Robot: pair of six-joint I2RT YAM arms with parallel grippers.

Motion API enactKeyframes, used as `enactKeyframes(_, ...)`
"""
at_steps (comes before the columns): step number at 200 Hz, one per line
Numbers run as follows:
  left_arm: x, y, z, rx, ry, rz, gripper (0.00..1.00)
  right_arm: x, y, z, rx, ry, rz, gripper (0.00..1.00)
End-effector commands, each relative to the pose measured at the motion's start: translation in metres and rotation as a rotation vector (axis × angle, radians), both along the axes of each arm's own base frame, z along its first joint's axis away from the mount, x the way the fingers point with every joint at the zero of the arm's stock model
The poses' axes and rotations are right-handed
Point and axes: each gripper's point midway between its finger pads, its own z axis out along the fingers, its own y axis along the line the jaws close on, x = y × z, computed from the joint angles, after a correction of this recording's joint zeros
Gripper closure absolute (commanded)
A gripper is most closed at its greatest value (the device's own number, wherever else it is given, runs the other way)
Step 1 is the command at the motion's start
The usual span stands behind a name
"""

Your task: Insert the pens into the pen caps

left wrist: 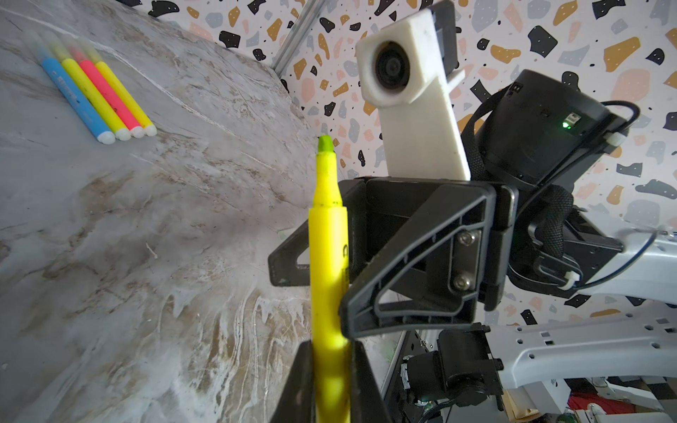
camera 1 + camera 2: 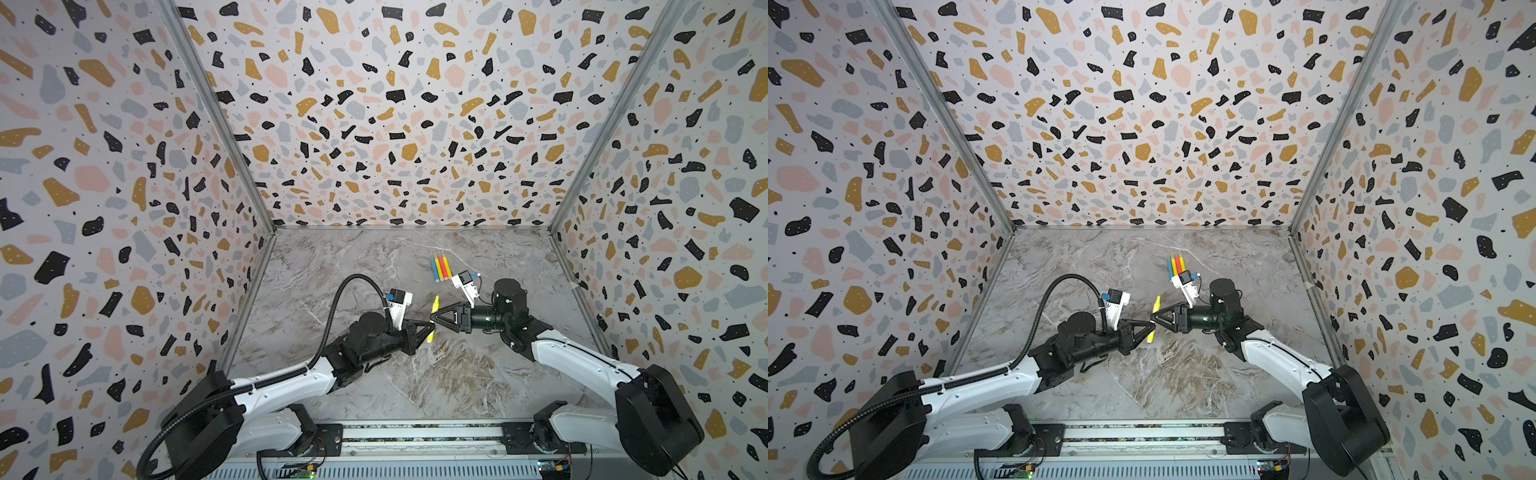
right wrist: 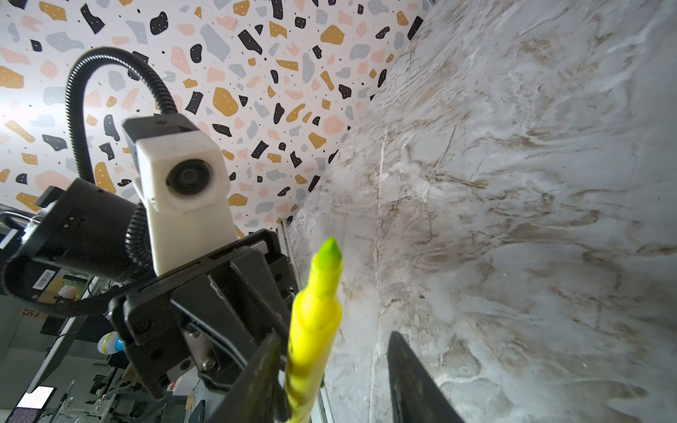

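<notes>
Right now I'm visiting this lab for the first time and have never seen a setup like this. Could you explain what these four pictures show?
Two robot arms, the left arm and the right arm, work over a marble-patterned table inside patterned walls. Two pictures come from a camera pair overhead. The other two come from a small camera on each arm's wrist, looking along its jaws. At the back lie four pens, blue, yellow, pink-red and yellow, side by side. The left arm's jaws are shut on an uncapped yellow pen, held off the table. The right arm's jaws stand open around that pen.
</notes>
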Motion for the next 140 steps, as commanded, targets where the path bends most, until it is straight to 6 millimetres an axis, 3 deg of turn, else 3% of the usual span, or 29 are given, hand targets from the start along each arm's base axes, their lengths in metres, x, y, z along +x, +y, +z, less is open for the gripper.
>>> enactKeyframes(1,-0.007,-0.004,0.019,-0.059,-0.060,-0.034,0.97,0.004,0.005,0.023,0.040,-0.057,0.008,0.53)
enactKeyframes(35,-0.009,-0.005,0.018,-0.058,-0.063,-0.045,0.97,0.005,0.005,0.025,0.043,-0.057,0.003,0.58)
enactKeyframes(87,-0.012,-0.008,0.015,-0.060,-0.058,-0.064,0.97,0.004,0.005,0.027,0.051,-0.058,0.007,0.88)
enactKeyframes(140,-0.015,-0.014,0.017,-0.080,-0.043,-0.095,0.77,0.000,0.005,0.029,0.063,-0.059,0.010,0.93)
